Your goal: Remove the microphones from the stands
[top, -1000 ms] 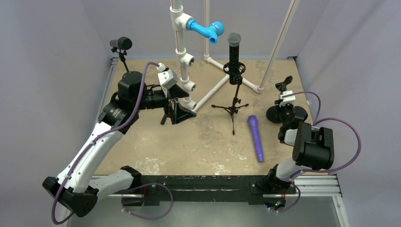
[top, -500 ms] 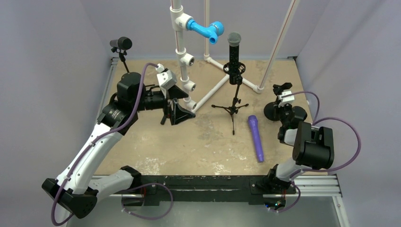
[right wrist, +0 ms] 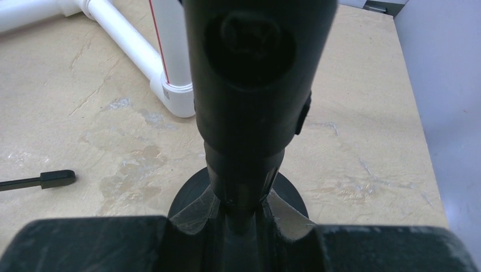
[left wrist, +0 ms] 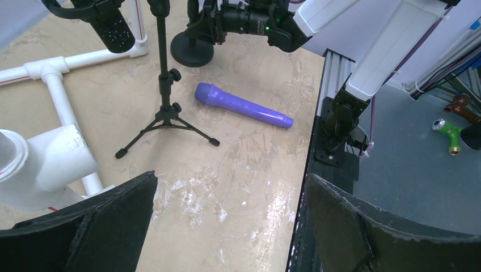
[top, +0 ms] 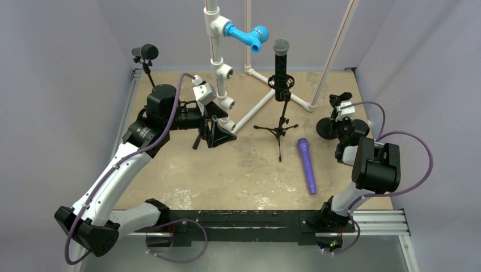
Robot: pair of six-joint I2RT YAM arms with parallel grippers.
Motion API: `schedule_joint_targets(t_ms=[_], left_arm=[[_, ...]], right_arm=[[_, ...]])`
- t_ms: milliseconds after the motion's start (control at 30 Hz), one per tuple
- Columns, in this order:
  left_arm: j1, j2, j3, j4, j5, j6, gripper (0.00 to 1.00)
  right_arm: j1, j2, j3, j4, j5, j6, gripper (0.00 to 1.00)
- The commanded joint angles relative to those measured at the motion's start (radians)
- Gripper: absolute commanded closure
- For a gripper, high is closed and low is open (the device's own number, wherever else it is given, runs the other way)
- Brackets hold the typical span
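Now my right pincer (right wrist: 241, 224) has just closed, clamped on the stem of the round-base stand (top: 327, 130), well right of the tripod stand (top: 279, 127). My left pincer (left wrist: 227, 226) hangs wide apart on the tripod's left. The black microphone (top: 281, 59) stands in that tripod's clip, its removal, I judge, not begun. A purple microphone (top: 307, 164) lies on the worktop (top: 238, 170) just right of it.

No legible text, labels, brands or numbers, purple microphone (top: 307, 165) and black microphone (top: 281, 68) without readable markings

The left arm (top: 113, 175) and right arm (top: 371, 167) have white links, black joint housings and purple cables (top: 170, 116); the left gripper (left wrist: 230, 190) has black, rough fingers.
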Motion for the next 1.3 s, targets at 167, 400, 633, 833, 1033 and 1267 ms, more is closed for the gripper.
schedule_joint_targets(t_ms=[167,400,633,833,1033,1267], left_arm=[[0.009,0.007,0.037,0.037,0.028,-0.008,0.00],[0.008,-0.022,0.022,0.033,0.028,-0.001,0.00],[0.008,-0.064,0.013,0.017,0.010,0.015,0.00],[0.009,-0.087,0.017,0.004,-0.019,0.024,0.00],[0.009,-0.093,0.026,-0.004,-0.055,0.016,0.00],[0.008,-0.100,0.031,-0.025,-0.077,0.038,0.00]], right_arm=[[-0.006,-0.005,0.066,-0.097,0.009,-0.038,0.68],[-0.006,-0.095,0.035,-0.193,0.015,-0.063,0.43],[-0.021,-0.257,-0.033,-0.318,0.035,-0.102,0.36],[-0.039,-0.408,-0.052,-0.535,0.041,-0.151,0.33],[-0.041,-0.592,-0.071,-0.794,-0.032,-0.235,0.33],[-0.041,-0.831,0.002,-1.249,-0.288,-0.399,0.34]])
